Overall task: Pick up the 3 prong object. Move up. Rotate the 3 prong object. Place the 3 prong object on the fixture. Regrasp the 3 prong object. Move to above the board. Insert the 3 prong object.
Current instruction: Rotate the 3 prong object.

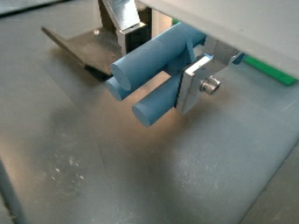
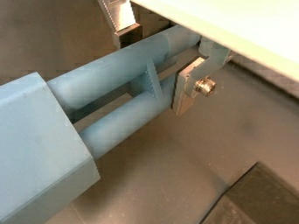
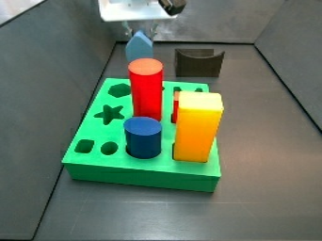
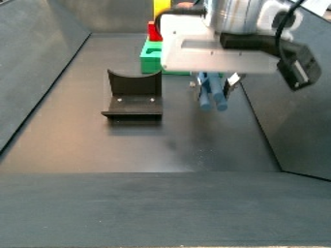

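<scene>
My gripper (image 1: 160,57) is shut on the steel-blue 3 prong object (image 1: 152,66); its silver fingers (image 1: 194,83) clamp the piece across its middle and the prongs stick out sideways. In both wrist views the piece (image 2: 105,109) fills the space between the plates. In both side views it (image 4: 214,94) hangs under the gripper (image 4: 215,83), above the floor. It is beside the dark fixture (image 4: 132,94) and apart from it. The green board (image 3: 94,155) lies in front, with the piece (image 3: 137,44) behind its far edge.
On the board stand a red cylinder (image 3: 146,87), a short dark-blue cylinder (image 3: 142,137) and a yellow block (image 3: 199,125). The fixture (image 3: 198,62) sits behind the board's far right corner. Grey walls (image 4: 52,68) close in the floor on both sides.
</scene>
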